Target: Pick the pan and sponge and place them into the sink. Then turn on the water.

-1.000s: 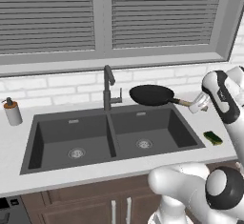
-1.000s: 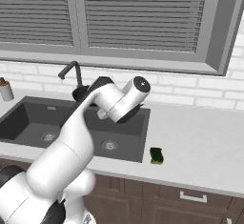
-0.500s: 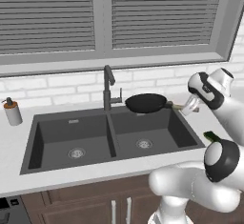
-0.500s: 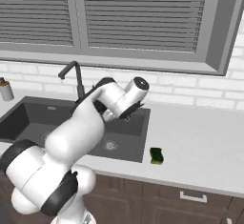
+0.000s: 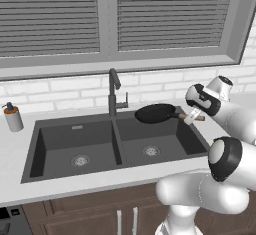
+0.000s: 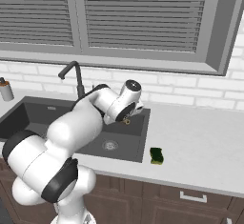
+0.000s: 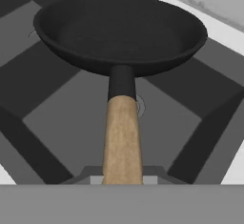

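Note:
The black pan (image 5: 156, 113) hangs level over the right basin of the dark grey sink (image 5: 60, 144), close to the tap (image 5: 114, 91). My gripper (image 5: 190, 118) is shut on the pan's brownish handle (image 7: 122, 137), which runs back from the black bowl (image 7: 119, 32) toward my gripper (image 7: 122, 177). Below the pan lie the basin floor (image 7: 190, 99) and its drain. In the right base view, my gripper (image 6: 127, 120) hovers over the sink's (image 6: 28, 118) right basin. The yellow and green sponge (image 6: 156, 155) lies on the counter just right of the sink's front corner. No water runs.
A soap dispenser (image 5: 13, 118) stands on the counter left of the sink. The white brick wall and window sill rise right behind the tap (image 6: 74, 77). Bare counter (image 6: 205, 142) stretches right of the sponge.
The arm has carried the pan left and slightly down, from above the sink's back rim to over the right basin. The sponge has not moved.

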